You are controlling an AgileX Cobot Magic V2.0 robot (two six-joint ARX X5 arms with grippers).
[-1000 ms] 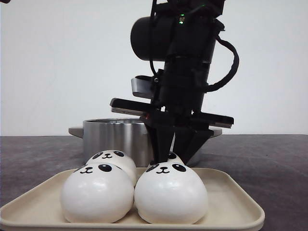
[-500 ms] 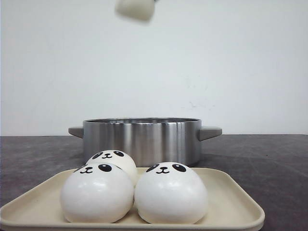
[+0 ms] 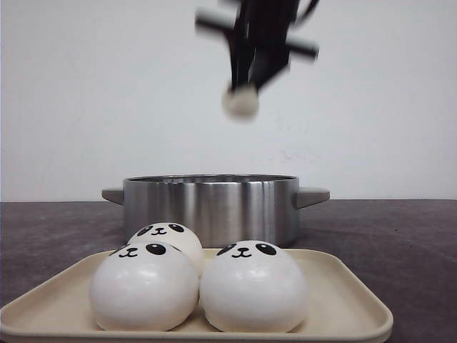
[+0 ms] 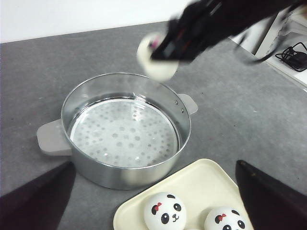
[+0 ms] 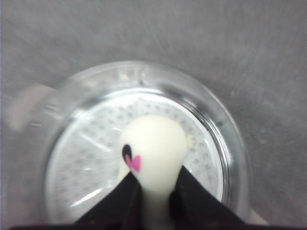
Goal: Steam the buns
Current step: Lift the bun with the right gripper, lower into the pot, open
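Note:
Three white panda-faced buns sit on the cream tray: front left, front right and one behind. My right gripper is shut on the fourth bun and holds it high above the steel pot. In the right wrist view the squeezed bun hangs between the fingers over the pot's perforated steamer plate. My left gripper is open and empty, above the pot and tray. Two tray buns show there, and the held bun too.
The pot has two side handles and stands just behind the tray on a dark grey table. A white wall is behind. In the left wrist view a black cable lies on a white surface beyond the table's edge.
My right gripper closed on the rear right bun on the tray, lifted it up out of view, and now holds it lower, over the pot.

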